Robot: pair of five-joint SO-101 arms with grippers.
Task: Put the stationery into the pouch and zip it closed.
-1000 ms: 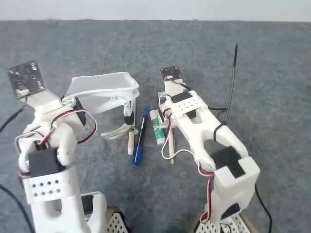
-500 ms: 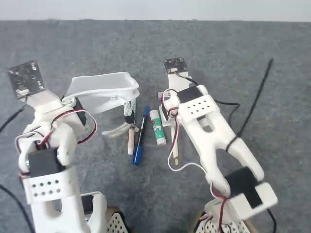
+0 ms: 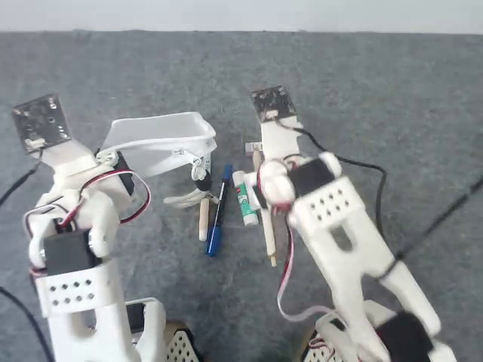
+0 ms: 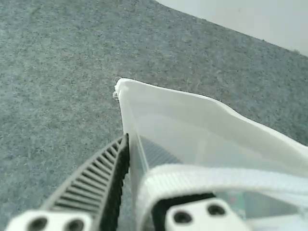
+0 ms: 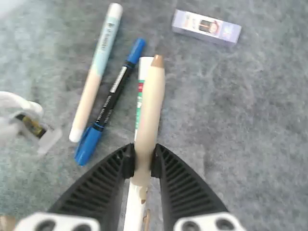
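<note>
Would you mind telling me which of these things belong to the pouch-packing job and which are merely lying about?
For the job: pouch; beige pencil, held by the right gripper; blue pen; pale marker; white tube; lilac box.
Lying about: grey mat; black cable.

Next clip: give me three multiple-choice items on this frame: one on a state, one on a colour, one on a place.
1. How is the pouch? A zipped flat; B folded over; C mouth open, rim in the left gripper.
2. What colour is the stick in the right gripper? A beige; B green; C black.
3. Where is the blue pen? A inside the pouch; B on the table; C in the left gripper.

Key: C, the rim gapes with the jaws clamped on it; A, a beige shaft sits between the jaws; B, it lies beside the pale marker.
</note>
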